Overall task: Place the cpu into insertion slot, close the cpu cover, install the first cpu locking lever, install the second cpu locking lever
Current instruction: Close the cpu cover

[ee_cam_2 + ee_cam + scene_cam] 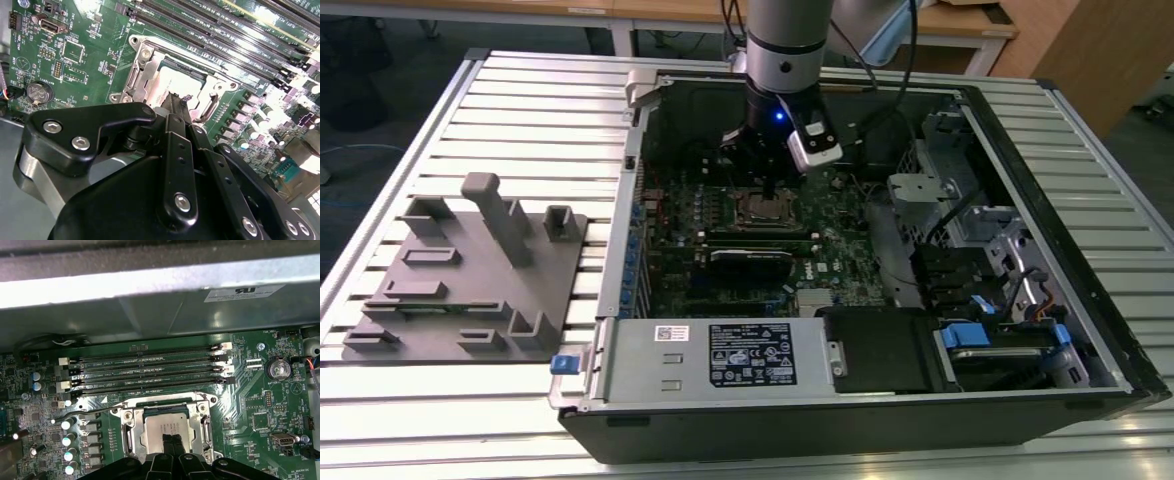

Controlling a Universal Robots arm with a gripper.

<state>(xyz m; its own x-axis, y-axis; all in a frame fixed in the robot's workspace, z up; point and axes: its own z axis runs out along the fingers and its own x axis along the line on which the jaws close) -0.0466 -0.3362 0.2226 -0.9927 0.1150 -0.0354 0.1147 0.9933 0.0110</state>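
In the exterior view we are looking at an open computer case (pixel 1107 330) lying on a slatted table (pixel 520 110). A grey fixture plate (pixel 467 275) is sitting on the table toward the exterior view's left. The arm (pixel 787 50) is reaching down into the far half of the case, and the gripper (pixel 765 190) is hanging right over the insertion slot (pixel 763 210) on the green motherboard (pixel 841 235). A power supply (pixel 720 355) is filling the near edge of the case.

In the second wrist view we are seeing the black fingers (pixel 172 145) running down to a single point, pressed together with nothing between them. Their tips are meeting at the silvery top of the cpu (pixel 172 82), which is lying flat inside the socket. We cannot tell whether they are touching it. The cpu cover (pixel 142 75) is lying down around the chip like a frame.

In the first wrist view we are again finding the fingertips (pixel 167 445) side by side with only a thin seam, over the middle of the cpu. The cover's window is showing the chip, and the memory slots (pixel 150 367) are running just beside the socket. A thin wire lever (pixel 85 412) is sticking out from one corner of the socket.
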